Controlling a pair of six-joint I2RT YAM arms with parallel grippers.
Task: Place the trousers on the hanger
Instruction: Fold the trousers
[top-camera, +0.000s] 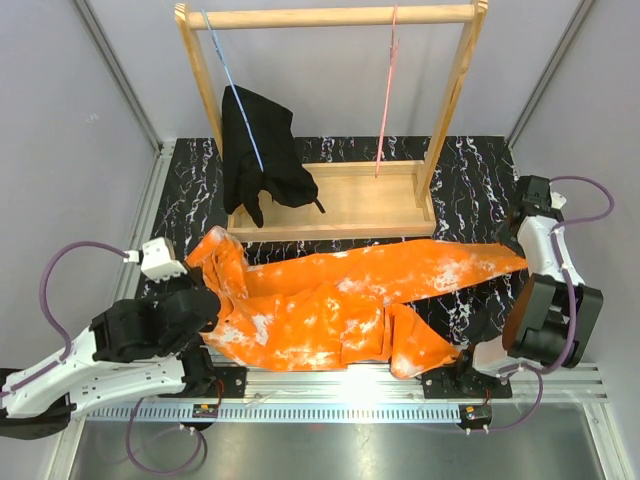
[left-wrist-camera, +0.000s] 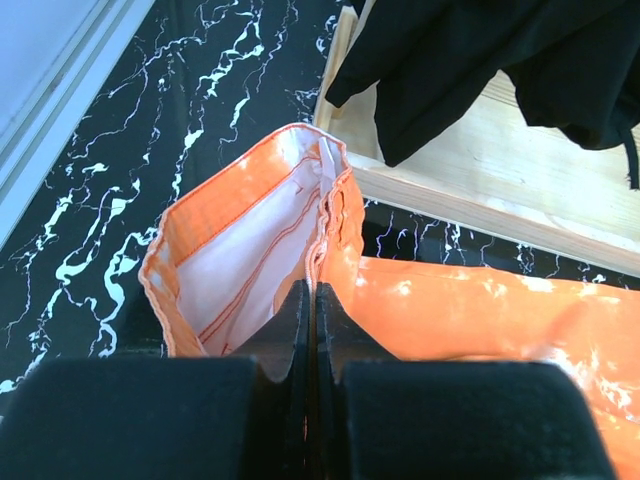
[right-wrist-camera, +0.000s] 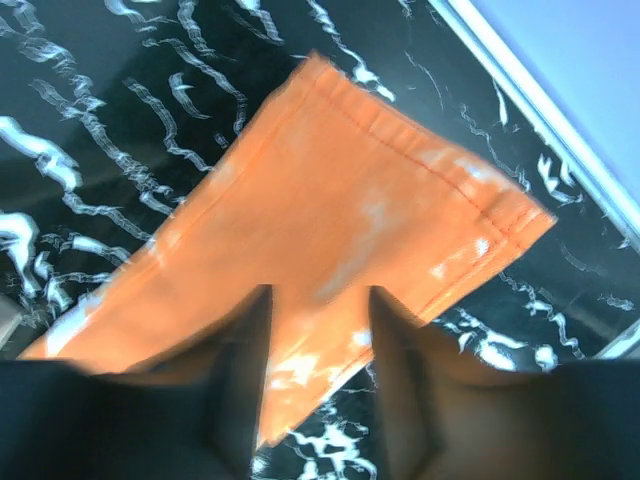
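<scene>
The left gripper (left-wrist-camera: 315, 300) is seen clamped together on the waistband of the trousers (top-camera: 330, 300), near the left edge of the table (top-camera: 470, 165). The right gripper (right-wrist-camera: 320, 300) is seen with its fingers apart over a leg hem near the right edge; contact cannot be told. The trousers are spread across the table's near half. The hanger (top-camera: 388, 90) is hung on the wooden rack (top-camera: 330, 16) at the far edge.

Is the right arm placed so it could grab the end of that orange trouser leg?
Probably yes. The right gripper hovers over the cuff end of the trousers with its jaws apart, and nothing covers that leg end, which lies flat on the table.
</scene>
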